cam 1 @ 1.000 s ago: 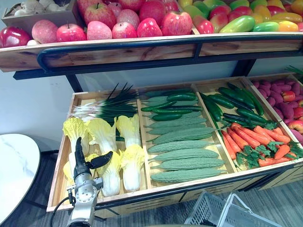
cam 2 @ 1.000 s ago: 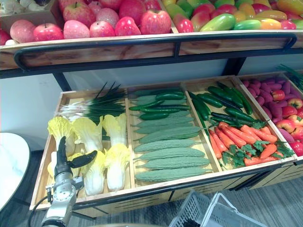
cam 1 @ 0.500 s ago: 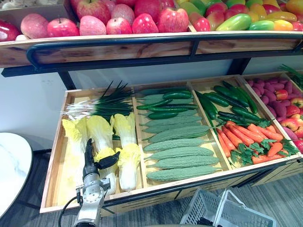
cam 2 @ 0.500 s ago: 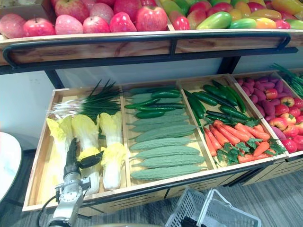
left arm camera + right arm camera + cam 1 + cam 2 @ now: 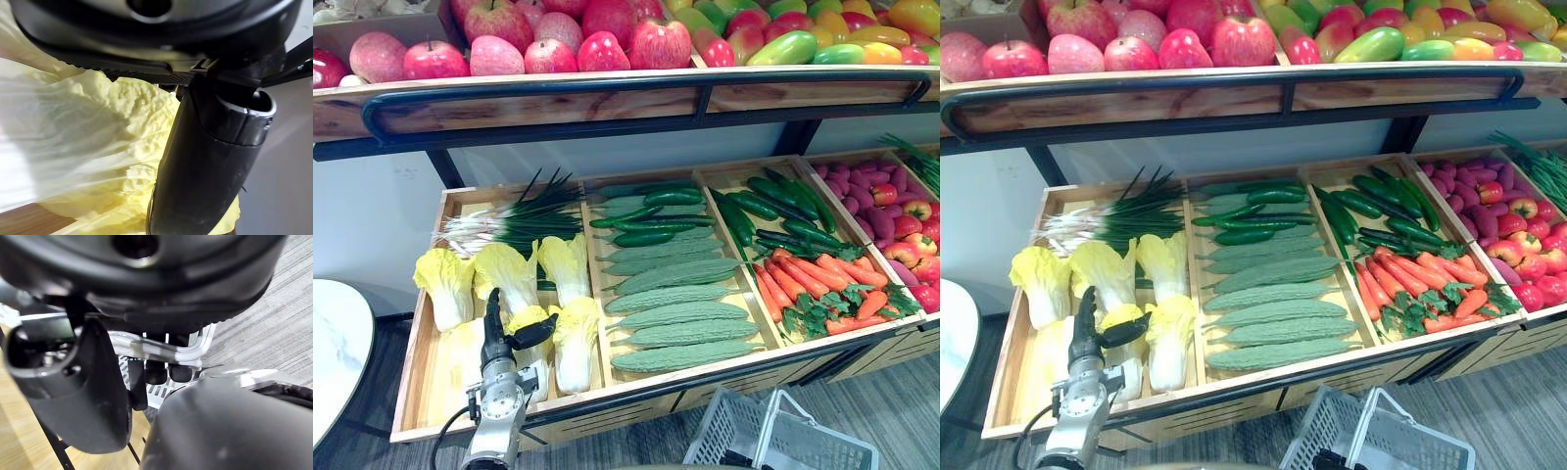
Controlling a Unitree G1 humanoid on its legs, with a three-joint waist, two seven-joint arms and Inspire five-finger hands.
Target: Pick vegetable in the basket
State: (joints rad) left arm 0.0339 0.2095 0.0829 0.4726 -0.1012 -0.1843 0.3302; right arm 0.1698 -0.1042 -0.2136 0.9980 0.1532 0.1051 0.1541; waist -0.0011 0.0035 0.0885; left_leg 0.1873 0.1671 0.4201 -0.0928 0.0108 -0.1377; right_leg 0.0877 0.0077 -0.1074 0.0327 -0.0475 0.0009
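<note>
**Before I lift, wrap it fully**

My left hand (image 5: 496,331) is spread open, thumb across a front cabbage (image 5: 540,364) in the leftmost crate (image 5: 423,367). I should curl round its stalk. Meanwhile my right hand (image 5: 73,396) clenches the basket (image 5: 773,439) by its handle (image 5: 161,350).

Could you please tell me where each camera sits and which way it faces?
Left eye view: head, looking down at the vegetable stand; left hand at lower left.
Right eye view: beside it, same stand, same hand.
Left wrist view: left wrist, along that hand onto a cabbage.
Right wrist view: right wrist, along the right hand, fingers hooked on the basket handle.
Shared: cabbage in eye and left wrist views.
</note>
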